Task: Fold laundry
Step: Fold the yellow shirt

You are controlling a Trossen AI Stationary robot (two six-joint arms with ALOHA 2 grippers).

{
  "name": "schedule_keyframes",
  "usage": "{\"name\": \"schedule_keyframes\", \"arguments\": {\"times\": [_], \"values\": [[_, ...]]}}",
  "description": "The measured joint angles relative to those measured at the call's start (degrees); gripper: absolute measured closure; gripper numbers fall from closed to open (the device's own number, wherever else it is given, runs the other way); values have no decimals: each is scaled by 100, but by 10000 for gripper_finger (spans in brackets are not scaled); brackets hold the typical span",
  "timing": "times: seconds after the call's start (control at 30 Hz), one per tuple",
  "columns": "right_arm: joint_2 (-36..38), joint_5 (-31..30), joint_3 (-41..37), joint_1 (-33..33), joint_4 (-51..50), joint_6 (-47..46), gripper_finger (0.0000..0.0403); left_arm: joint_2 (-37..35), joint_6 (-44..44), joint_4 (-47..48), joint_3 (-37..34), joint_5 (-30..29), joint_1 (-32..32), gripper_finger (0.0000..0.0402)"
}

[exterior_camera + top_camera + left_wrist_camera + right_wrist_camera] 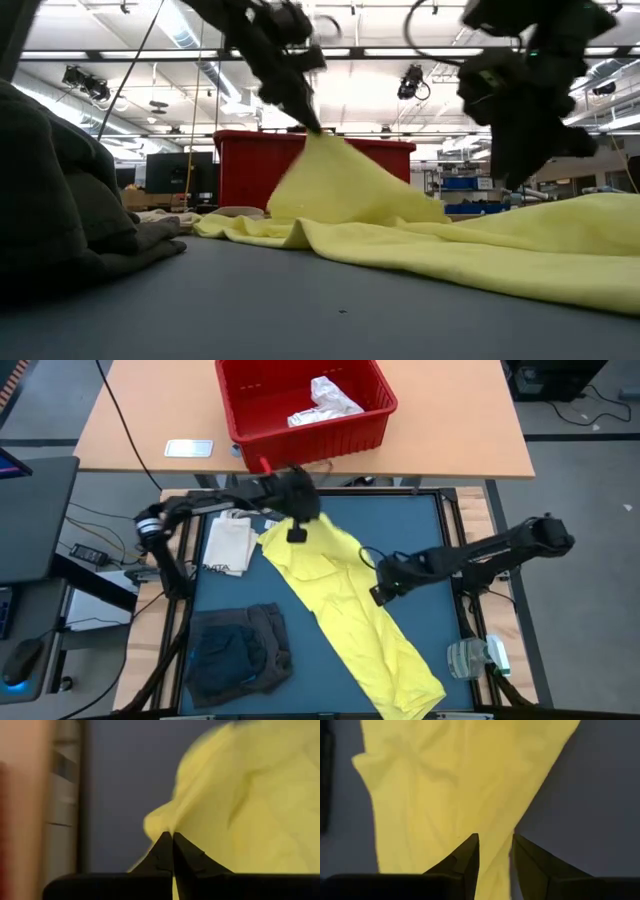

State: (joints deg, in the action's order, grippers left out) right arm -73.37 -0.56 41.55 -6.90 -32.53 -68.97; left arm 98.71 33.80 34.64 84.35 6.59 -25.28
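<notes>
Where table ends, red bin (pixel 306 405) with white laundry (pixel 325 404)

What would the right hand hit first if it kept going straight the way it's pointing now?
Most likely the yellow garment: the right hand is open over its edge, with the fabric right ahead between the fingers. How far above the cloth it is stays unclear.

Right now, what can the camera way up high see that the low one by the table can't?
Only the high view shows the clear plastic item and the white cloth inside the red bin. Only the low view shows the ceiling lights and the room behind. Both show the yellow garment, the left gripper pinching its end, the right gripper and the dark grey garments.
</notes>
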Motion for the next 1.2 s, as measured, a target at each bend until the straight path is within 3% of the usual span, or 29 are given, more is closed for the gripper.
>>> {"name": "schedule_keyframes", "arguments": {"times": [0.23,0.47,0.67,0.9,1.2], "values": [[472,-411,-791,-796,865,-1348,228,-613,5,8,5,-211,-465,400],[86,-404,-1066,-1409,2439,-1717,196,-664,131,1,3,-258,-784,401],[-475,-570,-1072,-1698,2600,-2103,248,-689,334,25,1,-255,-893,401],[-813,-496,-1072,-1855,3579,-1623,388,-951,487,571,1,-508,-893,401],[-808,-503,-1070,-1988,4506,-1635,398,-1369,499,1748,3,-587,-974,401]]}}
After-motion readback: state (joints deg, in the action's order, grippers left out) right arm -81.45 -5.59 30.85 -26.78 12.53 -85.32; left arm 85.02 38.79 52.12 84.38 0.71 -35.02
